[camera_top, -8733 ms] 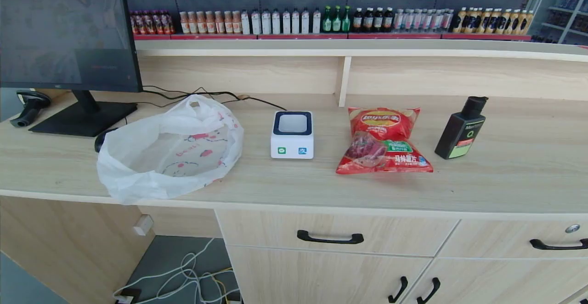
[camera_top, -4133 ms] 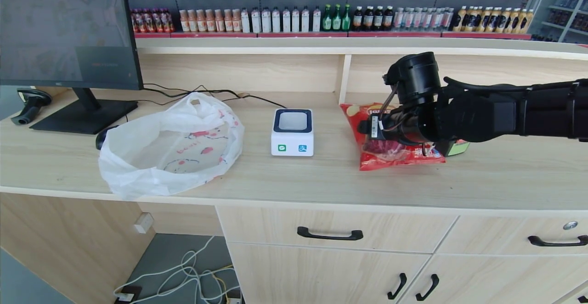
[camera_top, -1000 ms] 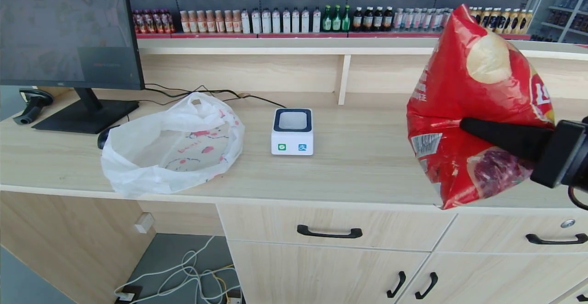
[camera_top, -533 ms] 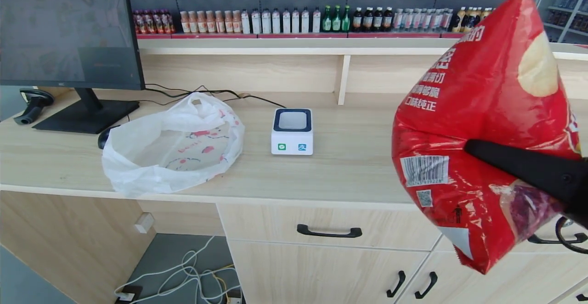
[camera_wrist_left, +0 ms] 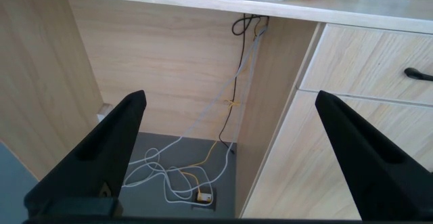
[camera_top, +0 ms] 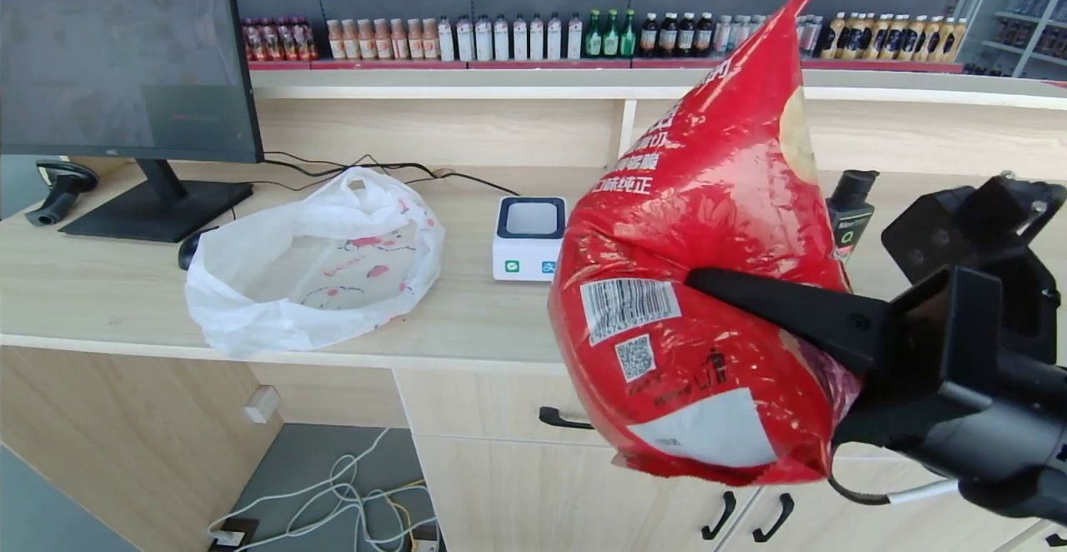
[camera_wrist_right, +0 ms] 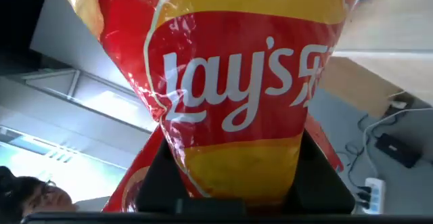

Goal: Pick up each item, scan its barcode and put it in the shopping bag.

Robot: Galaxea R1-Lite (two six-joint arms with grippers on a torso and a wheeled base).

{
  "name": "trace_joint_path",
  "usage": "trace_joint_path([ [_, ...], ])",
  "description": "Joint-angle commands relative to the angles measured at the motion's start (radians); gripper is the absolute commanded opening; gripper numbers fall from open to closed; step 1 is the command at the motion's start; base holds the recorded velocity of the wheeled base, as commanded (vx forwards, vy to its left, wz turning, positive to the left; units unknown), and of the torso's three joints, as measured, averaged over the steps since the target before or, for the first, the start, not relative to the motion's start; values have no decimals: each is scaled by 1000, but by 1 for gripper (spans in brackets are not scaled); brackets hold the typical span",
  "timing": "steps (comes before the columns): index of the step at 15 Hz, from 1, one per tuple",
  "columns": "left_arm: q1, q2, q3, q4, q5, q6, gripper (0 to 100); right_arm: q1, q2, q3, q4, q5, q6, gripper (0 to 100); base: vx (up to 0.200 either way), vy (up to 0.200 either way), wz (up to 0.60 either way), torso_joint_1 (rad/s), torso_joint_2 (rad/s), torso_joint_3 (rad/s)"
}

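A red chip bag (camera_top: 708, 310) hangs in the air over the counter's front edge, right of the scanner, its barcode (camera_top: 629, 308) turned toward my head. My right gripper (camera_top: 733, 306) is shut on the bag's middle; one black finger (camera_top: 783, 310) crosses its face. In the right wrist view the chip bag (camera_wrist_right: 230, 95) stands between the right gripper's (camera_wrist_right: 237, 180) two fingers. The white scanner (camera_top: 531, 238) sits mid-counter, and the open white shopping bag (camera_top: 308, 264) lies to its left. A black bottle (camera_top: 850, 206) stands behind the chip bag. My left gripper (camera_wrist_left: 230, 163) hangs open below the counter.
A monitor (camera_top: 125, 60) and a handheld scanner (camera_top: 50, 191) stand at the counter's far left. Cables (camera_top: 400, 170) run behind the shopping bag. Drawers with black handles (camera_top: 563, 419) lie below the counter. Loose cables (camera_wrist_left: 183, 176) lie on the floor under the counter.
My right gripper has carried the chip bag leftward, closer to the scanner, with the barcode side still facing me. The black bottle now shows behind it.
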Motion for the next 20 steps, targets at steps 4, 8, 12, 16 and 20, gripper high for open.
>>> trace_joint_path([
  [4,0,0,0,0,0,-1,100,68,167,286,-459,39,134,0,0,0,0,0,0,0],
  [8,0,0,0,0,0,-1,100,67,217,240,-532,39,129,0,0,0,0,0,0,0],
  [12,0,0,0,0,0,-1,100,57,151,211,-532,39,140,0,0,0,0,0,0,0],
  [16,0,0,0,0,0,-1,100,57,81,211,-532,39,141,0,0,0,0,0,0,0],
  [20,0,0,0,0,0,-1,100,61,44,223,-532,40,149,0,0,0,0,0,0,0],
])
